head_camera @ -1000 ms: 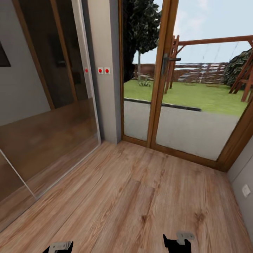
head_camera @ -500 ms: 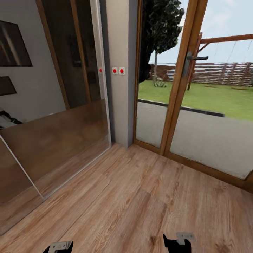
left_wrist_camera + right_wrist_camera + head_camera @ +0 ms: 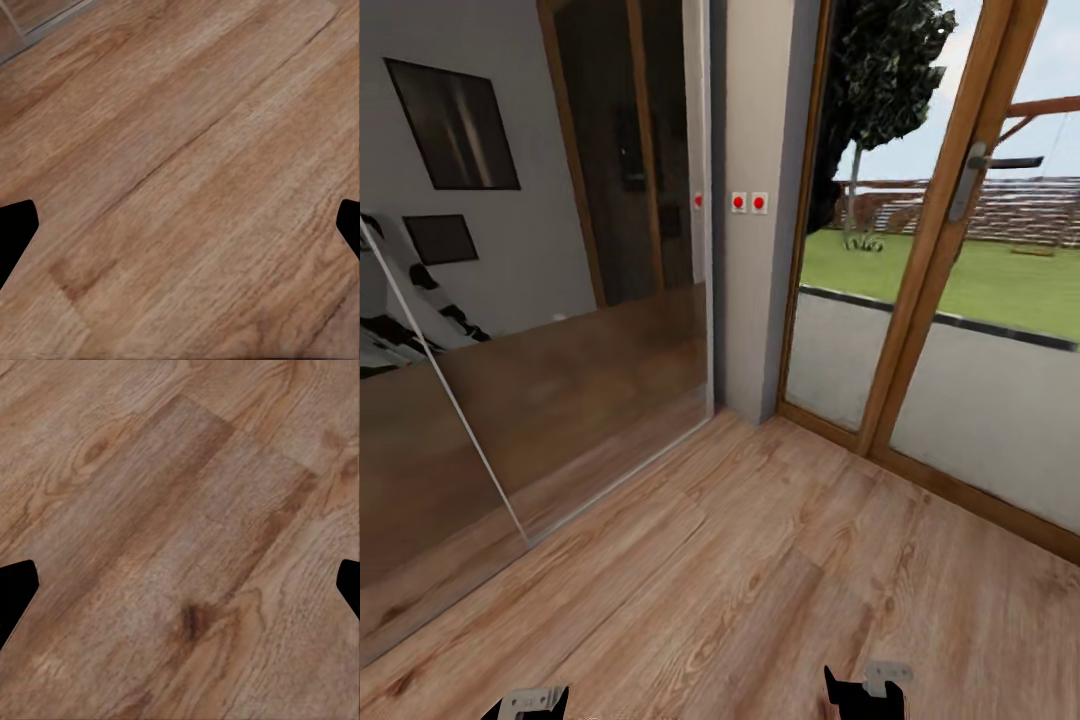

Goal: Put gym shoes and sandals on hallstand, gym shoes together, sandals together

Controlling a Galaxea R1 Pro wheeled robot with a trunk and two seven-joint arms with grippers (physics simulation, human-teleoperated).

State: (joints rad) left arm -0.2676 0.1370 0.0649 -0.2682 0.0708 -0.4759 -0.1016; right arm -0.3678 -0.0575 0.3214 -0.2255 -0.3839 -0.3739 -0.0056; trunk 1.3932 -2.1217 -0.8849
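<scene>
— What is being shown from the head view?

— The corridor floor (image 3: 760,560), in light brown wood-grain planks, is being seen across the near and middle ground. A mirrored sliding door (image 3: 560,400) is standing along the left, and a grey wall section (image 3: 760,150) carrying two red-dotted switches (image 3: 749,203) is being shown at the far middle. A wood-framed glass door (image 3: 920,300) with a grey handle (image 3: 1000,165) is being seen at the far right, with lawn and a tree beyond it.

— And the grippers?

— The left gripper (image 3: 180,225) and the right gripper (image 3: 180,585) are being held above bare planks. In each wrist view the dark fingertips (image 3: 16,232) are being seen far apart at opposite edges, so the jaws are being kept wide, with nothing gripped between them. Their tops are being glimpsed at the near edge of the head view.
</scene>
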